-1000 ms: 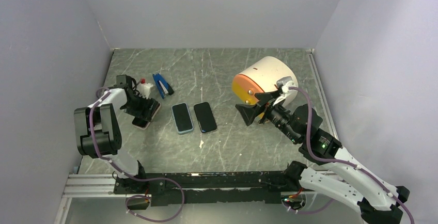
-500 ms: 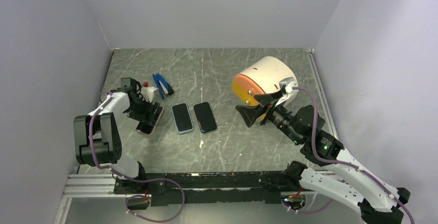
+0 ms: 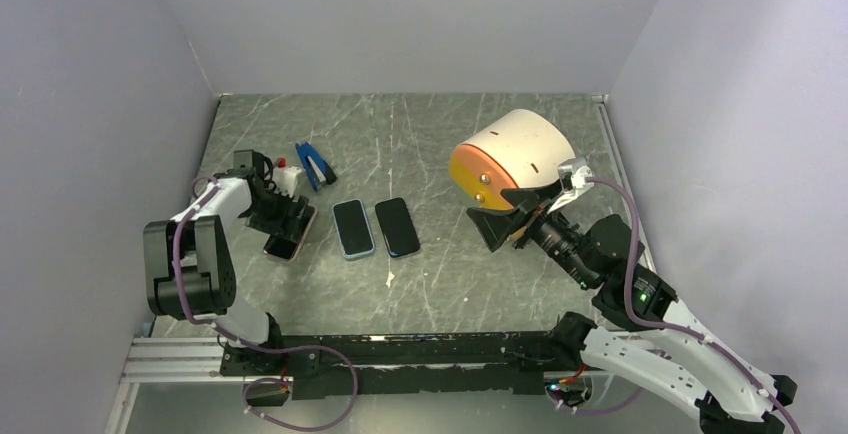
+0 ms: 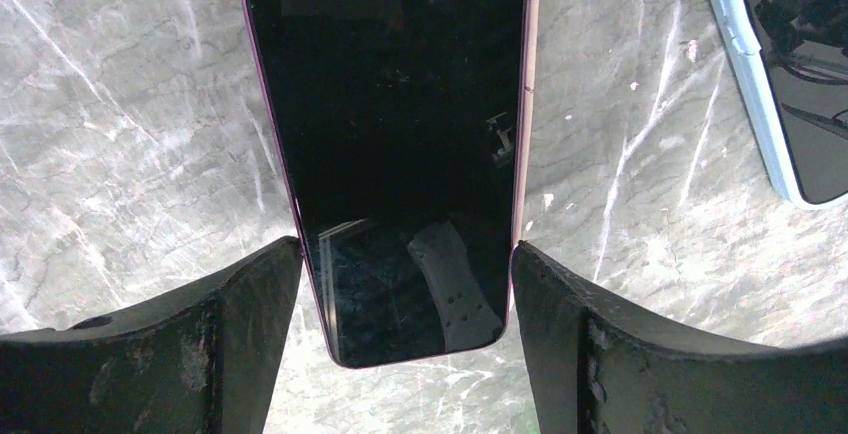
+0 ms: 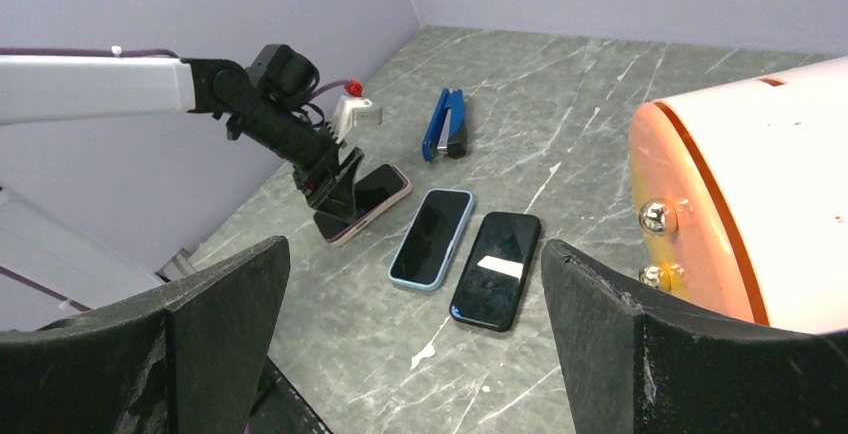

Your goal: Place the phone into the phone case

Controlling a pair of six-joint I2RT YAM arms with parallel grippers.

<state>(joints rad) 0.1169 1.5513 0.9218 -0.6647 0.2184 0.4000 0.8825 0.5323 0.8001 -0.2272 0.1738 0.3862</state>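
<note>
Here, left fingers (image 4: 235, 339) flank the pink-cased phone (image 4: 390, 154).

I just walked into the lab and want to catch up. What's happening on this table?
The left gripper is down over the pink-edged phone, with a finger at each long side near one end. Whether it is squeezing can't be told. That phone lies on the table. The right gripper hangs open and empty beside the white drum. A blue-edged phone and a black phone lie side by side, untouched.
</note>
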